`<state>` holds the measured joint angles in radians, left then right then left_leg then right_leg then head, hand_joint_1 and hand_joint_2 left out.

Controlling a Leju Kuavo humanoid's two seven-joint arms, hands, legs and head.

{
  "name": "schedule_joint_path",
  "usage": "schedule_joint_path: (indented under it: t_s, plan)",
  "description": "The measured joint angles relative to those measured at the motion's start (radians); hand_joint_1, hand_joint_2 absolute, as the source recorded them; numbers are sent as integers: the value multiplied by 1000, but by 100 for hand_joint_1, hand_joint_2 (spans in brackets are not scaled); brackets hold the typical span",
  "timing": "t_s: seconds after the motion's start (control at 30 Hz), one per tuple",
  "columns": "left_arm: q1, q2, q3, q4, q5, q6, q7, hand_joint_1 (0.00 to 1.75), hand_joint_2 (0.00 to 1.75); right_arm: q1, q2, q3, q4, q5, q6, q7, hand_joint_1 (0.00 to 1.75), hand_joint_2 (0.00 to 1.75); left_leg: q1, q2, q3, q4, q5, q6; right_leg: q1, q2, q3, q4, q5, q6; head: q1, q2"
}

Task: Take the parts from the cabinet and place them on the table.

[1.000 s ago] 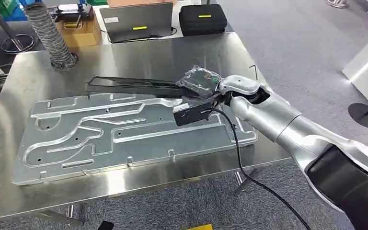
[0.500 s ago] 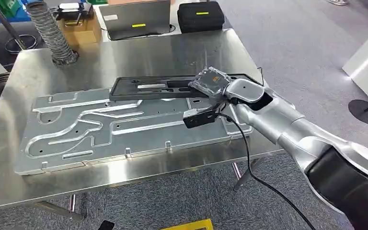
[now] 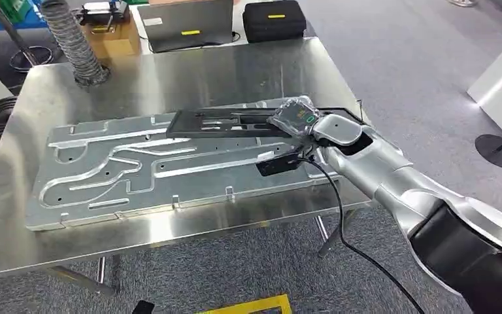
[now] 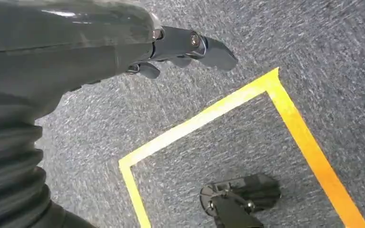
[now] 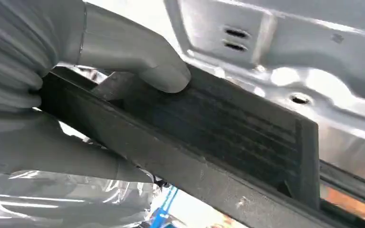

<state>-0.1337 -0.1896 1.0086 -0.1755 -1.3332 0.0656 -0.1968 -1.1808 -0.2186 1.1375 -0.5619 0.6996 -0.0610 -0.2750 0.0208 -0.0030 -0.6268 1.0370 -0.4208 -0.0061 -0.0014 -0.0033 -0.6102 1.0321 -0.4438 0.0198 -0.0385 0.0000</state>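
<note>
Your right hand (image 3: 295,118) holds the long black part (image 3: 235,122) over the table's right side.

A big silver plate (image 3: 137,170) lies flat on the table (image 3: 189,72) and takes up most of the middle; the black part hangs just above its far edge. A grey ribbed hose (image 3: 72,42) stands at the far left corner, with a laptop (image 3: 186,23) and a black case (image 3: 274,19) past the far edge. Your right arm reaches in from the near right, and its thumb (image 5: 142,61) presses on top of the part. Your left hand (image 4: 180,47) hangs over the grey floor (image 4: 266,42) with a yellow line (image 4: 209,114), fingers loosely apart, holding nothing.
</note>
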Motion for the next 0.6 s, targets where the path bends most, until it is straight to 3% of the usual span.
schedule_joint_path:
  t_s: [0.07,0.1,0.13,0.2,0.23,0.27,0.3,0.4,0.43,0.53,0.57,0.6]
  plan:
    - [2,0,0,0,2,0,-1,0,175,2,4,-5,16,0,-1,0,169,175,-3,-1,1,-8,6,-15,-2,-1,1,-14,10,-16,0,0]
    - [3,2,0,0,2,0,-1,0,175,1,8,-7,19,0,-2,0,169,175,0,0,-7,8,-11,-18,-6,-4,5,-23,18,-24,0,0]
    - [4,2,0,0,2,1,-2,0,175,-1,11,-8,26,1,-3,0,169,175,-1,0,-23,51,-47,-18,-6,-4,3,-26,22,-33,0,0]
    - [7,5,0,0,2,1,-5,0,175,3,18,-10,37,2,-8,-3,169,175,-1,0,-86,210,-127,-17,0,-3,-1,-26,24,-39,0,0]
    - [8,5,1,0,2,1,-7,0,175,7,21,-10,42,3,-11,-8,169,175,-1,0,-113,277,-151,-18,3,-2,-3,-25,25,-40,0,0]
    - [9,6,1,0,2,1,-8,0,175,12,22,-10,48,3,-12,-11,169,175,-1,0,-123,306,-153,-17,6,-1,-4,-24,26,-41,0,0]
    - [10,6,1,0,2,1,-9,0,175,17,24,-10,51,3,-12,-13,169,175,-1,0,-109,281,-130,-15,8,0,-4,-22,26,-41,0,0]
    - [9,9,1,0,5,2,-12,0,175,17,29,-14,59,5,-13,-15,169,175,-3,0,19,38,-19,0,11,1,-6,-9,22,-38,0,0]
    - [8,10,1,0,5,3,-13,0,175,16,32,-16,62,8,-13,-15,169,175,-8,0,35,12,-37,3,19,2,-14,-4,21,-33,0,0]
    - [9,10,1,0,9,5,-16,0,175,16,38,-19,69,13,-13,-16,169,175,-11,-1,25,5,-29,12,11,2,-24,-4,31,-19,0,0]
    - [9,10,2,0,9,6,-16,0,175,16,40,-19,70,14,-13,-19,169,175,-6,-1,26,-3,-22,19,17,2,-24,-5,33,-13,0,0]
    - [8,11,2,0,9,6,-17,0,175,15,40,-21,72,15,-13,-19,169,175,-1,1,28,-10,-15,23,10,4,-26,2,22,-7,0,0]
